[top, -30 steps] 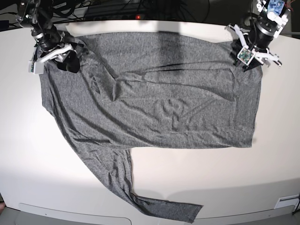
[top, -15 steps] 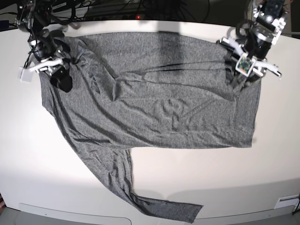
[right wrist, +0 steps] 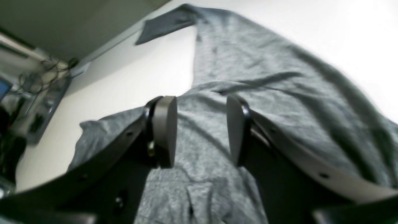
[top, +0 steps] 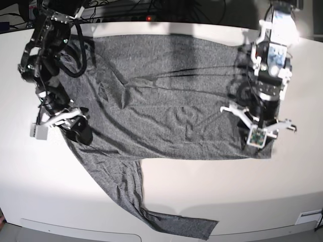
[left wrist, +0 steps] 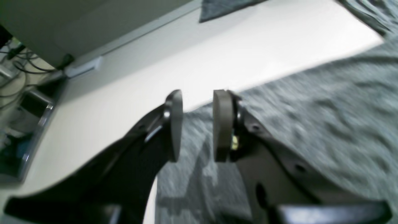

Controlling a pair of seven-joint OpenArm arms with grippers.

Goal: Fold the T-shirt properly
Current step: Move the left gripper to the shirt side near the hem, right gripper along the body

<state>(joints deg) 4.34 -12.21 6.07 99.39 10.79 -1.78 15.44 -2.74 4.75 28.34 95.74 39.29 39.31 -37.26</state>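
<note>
The grey T-shirt point(top: 166, 111) lies spread on the white table point(top: 227, 191), one long sleeve point(top: 176, 224) trailing to the front. My left gripper point(top: 258, 135) hovers over the shirt's right part near its front hem. In the left wrist view this left gripper point(left wrist: 197, 124) is open, and both shirt fabric point(left wrist: 311, 118) and white table show through the gap. My right gripper point(top: 79, 132) is over the shirt's left side, where the sleeve starts. The right wrist view shows this right gripper point(right wrist: 200, 130) part open above wrinkled cloth point(right wrist: 248, 62). Neither holds fabric.
Cables and equipment point(top: 126, 7) lie behind the table's far edge. A small white strip point(top: 308, 218) sits at the front right corner. Both arm bodies stand over the shirt's back corners.
Both arms have swung from the shirt's back corners toward the front: the left down the right side, the right down the left side. The shirt lies much as before.
</note>
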